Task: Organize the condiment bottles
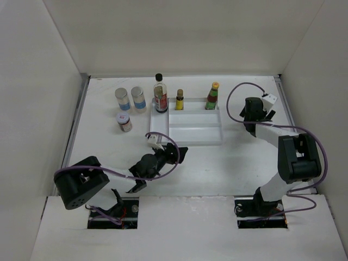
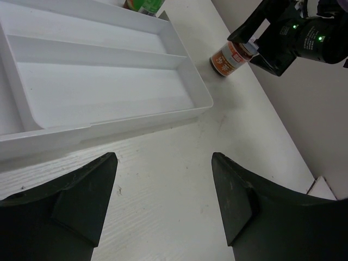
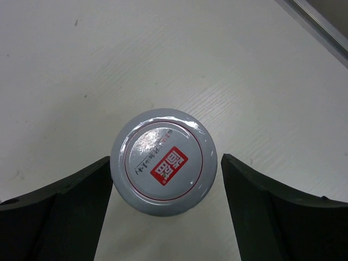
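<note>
My right gripper (image 3: 165, 163) is open and straddles a short jar with a grey lid and red logo (image 3: 163, 162); both fingers stand close beside the lid. In the top view this gripper (image 1: 251, 117) hides the jar, right of the white divided tray (image 1: 187, 136). The left wrist view shows the jar (image 2: 227, 60) standing on the table. A tall black-capped bottle (image 1: 160, 95), a small yellow bottle (image 1: 179, 100) and a green sauce bottle with a red neck (image 1: 212, 97) stand in the tray's far compartments. My left gripper (image 1: 176, 155) (image 2: 163, 157) is open and empty, near the tray's front.
Two pale-lidded shakers (image 1: 122, 99) (image 1: 138, 99) and a small red-labelled jar (image 1: 125, 122) stand on the table left of the tray. The tray's front compartments (image 2: 103, 87) hold nothing. White walls enclose the table on three sides.
</note>
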Robot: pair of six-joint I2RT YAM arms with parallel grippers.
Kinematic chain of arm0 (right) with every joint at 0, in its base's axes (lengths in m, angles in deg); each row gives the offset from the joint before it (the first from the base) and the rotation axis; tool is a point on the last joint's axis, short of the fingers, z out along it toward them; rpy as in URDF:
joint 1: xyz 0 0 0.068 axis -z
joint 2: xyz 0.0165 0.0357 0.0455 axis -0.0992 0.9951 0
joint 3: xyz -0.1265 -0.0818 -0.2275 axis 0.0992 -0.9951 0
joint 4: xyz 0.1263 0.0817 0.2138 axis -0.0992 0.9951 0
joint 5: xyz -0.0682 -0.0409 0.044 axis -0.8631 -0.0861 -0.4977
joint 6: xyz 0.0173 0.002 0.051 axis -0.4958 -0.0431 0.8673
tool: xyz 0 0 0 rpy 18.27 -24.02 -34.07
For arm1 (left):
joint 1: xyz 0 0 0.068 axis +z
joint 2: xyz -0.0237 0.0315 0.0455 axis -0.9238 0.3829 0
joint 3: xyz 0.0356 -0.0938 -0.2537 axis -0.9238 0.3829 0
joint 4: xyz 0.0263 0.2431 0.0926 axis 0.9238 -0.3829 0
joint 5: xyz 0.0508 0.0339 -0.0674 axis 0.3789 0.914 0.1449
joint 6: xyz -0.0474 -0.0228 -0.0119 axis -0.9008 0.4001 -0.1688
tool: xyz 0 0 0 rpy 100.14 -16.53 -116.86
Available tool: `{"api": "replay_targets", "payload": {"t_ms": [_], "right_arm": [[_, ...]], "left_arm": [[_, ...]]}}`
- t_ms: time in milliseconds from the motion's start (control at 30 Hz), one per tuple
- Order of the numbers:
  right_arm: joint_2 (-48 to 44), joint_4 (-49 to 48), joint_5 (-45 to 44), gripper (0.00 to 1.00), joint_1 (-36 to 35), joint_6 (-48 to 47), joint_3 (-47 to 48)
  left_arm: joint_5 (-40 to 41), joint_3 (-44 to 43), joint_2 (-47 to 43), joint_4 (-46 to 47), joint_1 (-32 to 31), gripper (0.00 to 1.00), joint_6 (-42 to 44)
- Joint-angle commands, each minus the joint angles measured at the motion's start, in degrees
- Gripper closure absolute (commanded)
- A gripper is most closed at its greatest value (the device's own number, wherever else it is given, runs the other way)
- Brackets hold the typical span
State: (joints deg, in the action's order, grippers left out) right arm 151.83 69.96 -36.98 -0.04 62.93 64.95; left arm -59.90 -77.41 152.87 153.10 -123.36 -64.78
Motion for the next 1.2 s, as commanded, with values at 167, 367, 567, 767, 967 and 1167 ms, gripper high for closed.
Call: {"api": "replay_targets", "payload": {"t_ms": [167,367,567,767,967,1167], "right_arm": [[-1.53,-11.43,0.24,0.45,0.42,-1.16,-1.91],[-11.46,-13.73,-0.82,0.50,-5.63,-2.48,-6.05],[-14.47,-13.11,-0.12,0.52,-16.17,-2.22,-4.48],[-7.88,-15.92,3.13,0.53,-22.95,-1.87,1.23],[-2.78,-17.77,5.50,0.52,-24.28,-2.48,6.24],[2.58,-18.74,5.33,0.52,-24.28,-2.74,7.74]], "left_arm": [[-1.46,-0.82,1.68,3.31,0.29,0.31,-1.32],[-1.82,-0.73,1.24,3.67,0.46,0.32,-1.41],[-1.11,-0.29,0.36,3.67,0.55,0.32,-1.41],[-0.76,-0.29,0.19,3.67,0.20,0.32,-1.32],[-0.50,-0.20,-0.07,3.67,0.20,0.32,-1.14],[0.12,-0.11,-1.21,3.67,-0.32,0.32,-0.36]]}}
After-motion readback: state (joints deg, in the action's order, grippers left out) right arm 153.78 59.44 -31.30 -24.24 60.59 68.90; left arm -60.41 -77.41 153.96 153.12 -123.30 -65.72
